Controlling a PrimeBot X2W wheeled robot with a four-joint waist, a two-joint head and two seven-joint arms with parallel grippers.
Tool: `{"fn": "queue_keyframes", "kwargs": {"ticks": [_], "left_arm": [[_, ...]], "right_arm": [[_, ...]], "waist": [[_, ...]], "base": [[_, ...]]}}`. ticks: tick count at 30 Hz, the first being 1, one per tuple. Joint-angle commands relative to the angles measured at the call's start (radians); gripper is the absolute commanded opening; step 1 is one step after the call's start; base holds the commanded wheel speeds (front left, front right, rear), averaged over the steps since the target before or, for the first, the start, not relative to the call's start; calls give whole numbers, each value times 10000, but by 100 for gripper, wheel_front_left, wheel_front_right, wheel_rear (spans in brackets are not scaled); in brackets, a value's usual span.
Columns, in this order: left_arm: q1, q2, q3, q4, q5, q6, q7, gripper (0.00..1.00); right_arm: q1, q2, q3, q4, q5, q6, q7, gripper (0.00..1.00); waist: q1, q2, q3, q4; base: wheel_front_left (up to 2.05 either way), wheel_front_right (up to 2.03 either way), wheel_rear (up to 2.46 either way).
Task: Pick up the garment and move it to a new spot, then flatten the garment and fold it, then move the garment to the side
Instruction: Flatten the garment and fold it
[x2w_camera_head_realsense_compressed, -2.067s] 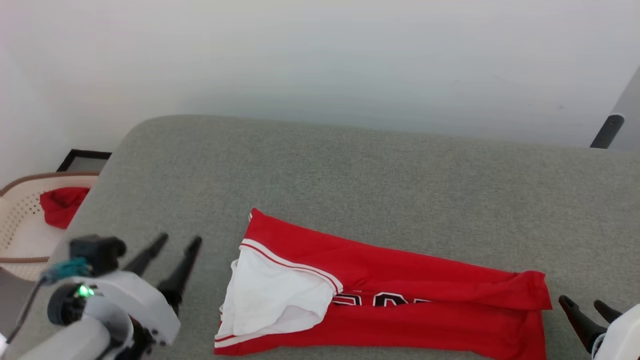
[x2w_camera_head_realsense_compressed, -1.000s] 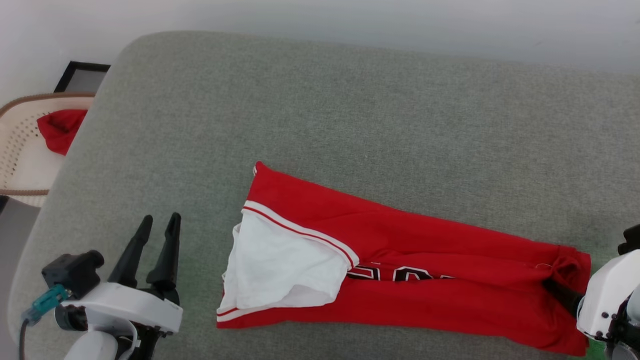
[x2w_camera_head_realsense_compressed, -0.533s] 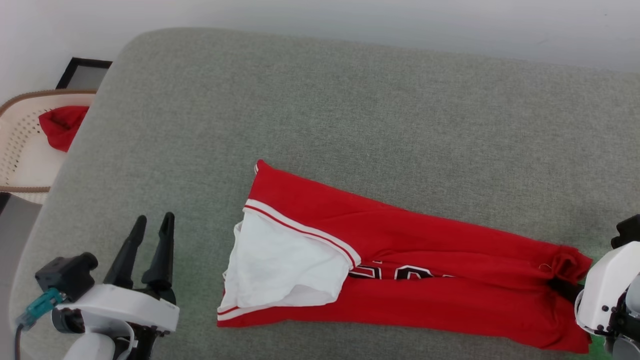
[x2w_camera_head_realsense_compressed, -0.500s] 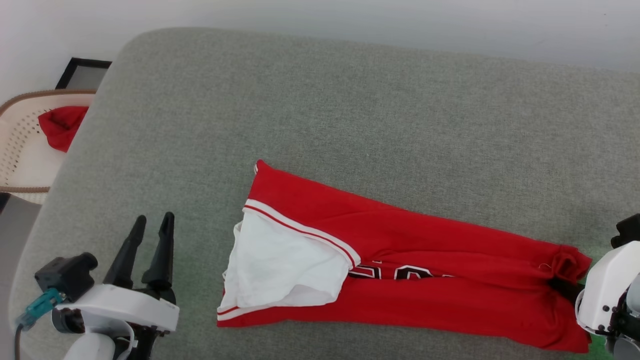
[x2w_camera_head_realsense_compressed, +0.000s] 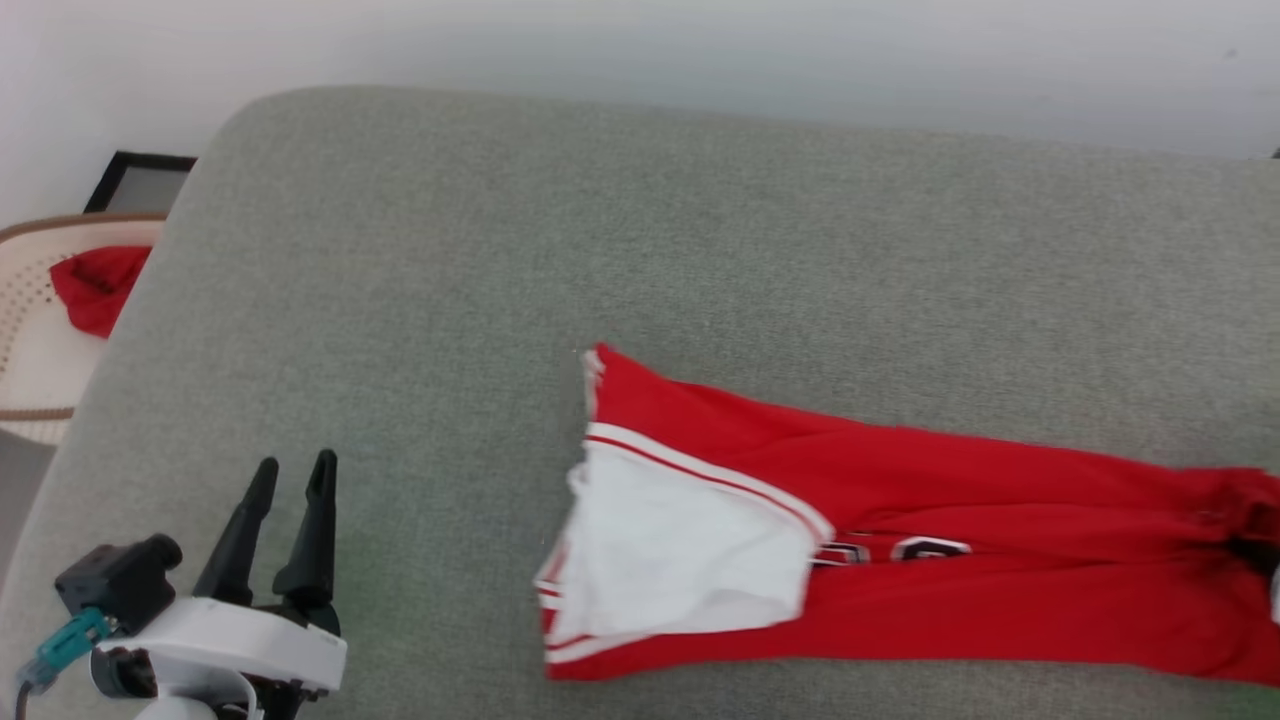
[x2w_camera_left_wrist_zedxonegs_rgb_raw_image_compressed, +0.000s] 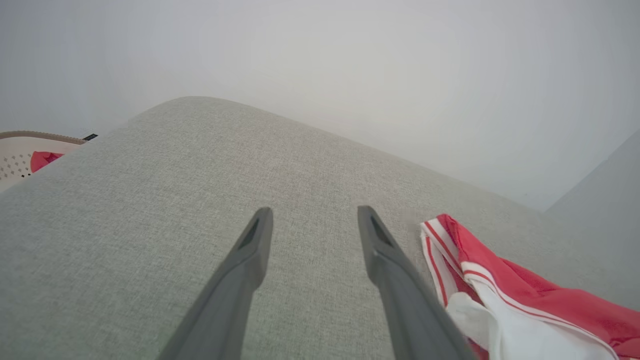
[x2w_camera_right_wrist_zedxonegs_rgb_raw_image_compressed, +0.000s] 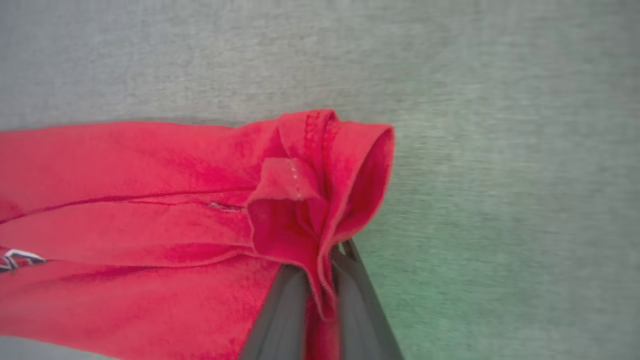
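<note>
Heads up, your right gripper (x2w_camera_right_wrist_zedxonegs_rgb_raw_image_compressed: 320, 285) is clamped on the garment (x2w_camera_head_realsense_compressed: 950, 560): in the right wrist view the two dark fingers (x2w_camera_right_wrist_zedxonegs_rgb_raw_image_compressed: 280, 320) are pinched together with a bunched-up fold of red hem squeezed between them, and the cloth puffs out into a little rolled cuff just above the tips. The garment itself is folded into a long narrow strip lying on the grey fabric-covered surface (x2w_camera_head_realsense_compressed: 600, 220). It runs from about the middle of the head view out to its right edge, where that pinched end sits. At the strip's other end the white sleeve (x2w_camera_head_realsense_compressed: 680, 550) is folded over on top, with the red-and-white striped trim (x2w_camera_head_realsense_compressed: 700, 470) along its upper edge, and a bit of the black-and-white lettering (x2w_camera_head_realsense_compressed: 900, 550) peeks out of the crease next to it. Your left gripper (x2w_camera_head_realsense_compressed: 295, 462) is down at the lower left of the head view with its fingers spread and nothing between them, over bare grey fabric and well clear of the sleeve end. From the left wrist view you can see the same gap between the fingers, with the striped sleeve end off to the right of them. Off the left edge of the surface there's a cream lattice basket (x2w_camera_head_realsense_compressed: 25, 320) with a small red cloth bundle (x2w_camera_head_realsense_compressed: 90, 285) in it.
</note>
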Motion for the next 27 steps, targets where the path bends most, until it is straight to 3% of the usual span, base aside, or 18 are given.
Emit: {"fn": "queue_keyframes", "kwargs": {"ticks": [1, 4, 6, 13, 18, 27], "left_arm": [[121, 27, 22, -8, 67, -26, -2, 87], [207, 59, 52, -28, 47, -27, -2, 87], [257, 97, 76, -29, 39, -27, -2, 96], [322, 179, -22, 38, -41, -28, -2, 96], [390, 208, -96, 97, -101, -28, -2, 97], [521, 160, -129, 126, -121, -28, -2, 100]], "right_arm": [[-172, -229, -165, 109, -109, -17, -63, 0], [-251, -628, -344, 382, -239, -17, -197, 0], [-348, -834, -486, 571, -266, -16, -237, 0], [-530, -1290, -651, 987, -280, -16, -328, 0], [-342, -849, -451, 369, 454, -14, 26, 0], [351, 702, 25, -2095, 1624, -14, 1162, 0]], "waist": [[0, 0, -80, -97], [0, 0, -134, -194], [0, 0, -174, -275], [0, 0, -355, -463], [0, 0, -547, -503], [0, 0, -853, -294]], "base": [[0, 0, 0], [0, 0, 0], [0, 0, 0], [0, 0, 0], [0, 0, 0], [0, 0, 0]]}}
